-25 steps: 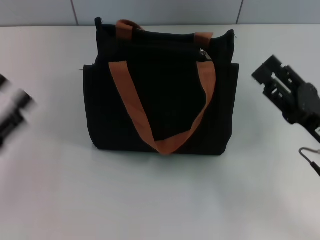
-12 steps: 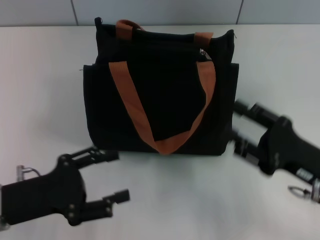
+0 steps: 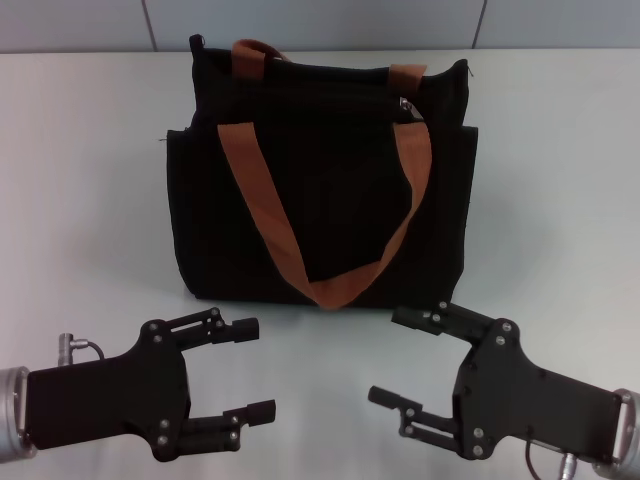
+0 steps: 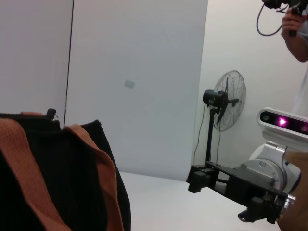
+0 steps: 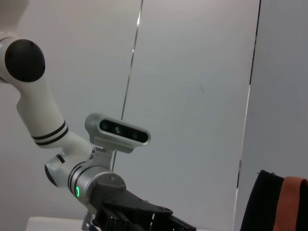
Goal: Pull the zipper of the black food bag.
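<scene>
Zipper point(image 3: 406, 106) is sitting at the top edge of the black food bag point(image 3: 320, 180), toward our right end of the zip line, small silver tab hanging just beside the right strap anchor. Bag is standing upright on the white tabletop point(image 3: 90, 180), centre of the head view, orange-brown handle point(image 3: 300, 240) drooping down its front face in a V.

We are holding both arms low in front of the bag, close to its lower edge but well apart from the zipper. Left claw point(image 3: 240, 370) is hovering over the tabletop at the near left, fingers spread wide, gripping nothing. Right claw point(image 3: 405, 355) is mirroring it at the near right, fingers also spread, also gripping nothing; its upper finger is pointing toward the bag's lower right corner without touching.

Left wrist view is catching the bag's side with a strap point(image 4: 24, 178), plus the right claw point(image 4: 219, 180) farther off. Right wrist view is showing a sliver of the bag point(image 5: 276, 202) and the left arm's dark claw body point(image 5: 139, 214).
</scene>
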Motion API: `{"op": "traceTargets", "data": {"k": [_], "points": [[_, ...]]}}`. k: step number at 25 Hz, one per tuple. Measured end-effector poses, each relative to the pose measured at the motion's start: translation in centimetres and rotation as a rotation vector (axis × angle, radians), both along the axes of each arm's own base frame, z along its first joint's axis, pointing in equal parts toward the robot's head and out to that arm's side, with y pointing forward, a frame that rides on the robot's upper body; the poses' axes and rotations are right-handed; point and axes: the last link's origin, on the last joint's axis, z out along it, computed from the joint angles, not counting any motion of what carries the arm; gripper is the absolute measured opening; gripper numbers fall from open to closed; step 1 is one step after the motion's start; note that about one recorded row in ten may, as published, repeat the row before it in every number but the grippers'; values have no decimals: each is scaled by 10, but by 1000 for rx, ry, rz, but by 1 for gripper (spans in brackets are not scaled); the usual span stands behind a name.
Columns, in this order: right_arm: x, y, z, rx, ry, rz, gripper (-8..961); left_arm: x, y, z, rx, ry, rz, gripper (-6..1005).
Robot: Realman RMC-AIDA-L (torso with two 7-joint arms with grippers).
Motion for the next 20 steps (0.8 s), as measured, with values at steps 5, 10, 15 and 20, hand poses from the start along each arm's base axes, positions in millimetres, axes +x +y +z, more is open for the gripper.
{"op": "traceTargets", "data": {"k": [5,10,15,20], "points": [[-2,0,-4,-19,-9,9,738,-1,2,4,-2,8,-11,773],[-1,-1,-4,-29,-2,-5,769,0,2,4,-5,5,-15,773],[-3,2,-1,-115,32,-50,798,4,1,6,-11,-12,-42,772],[-1,9,1,-190,15,-75,809,4,3,6,-5,-4,-44,773]]}}
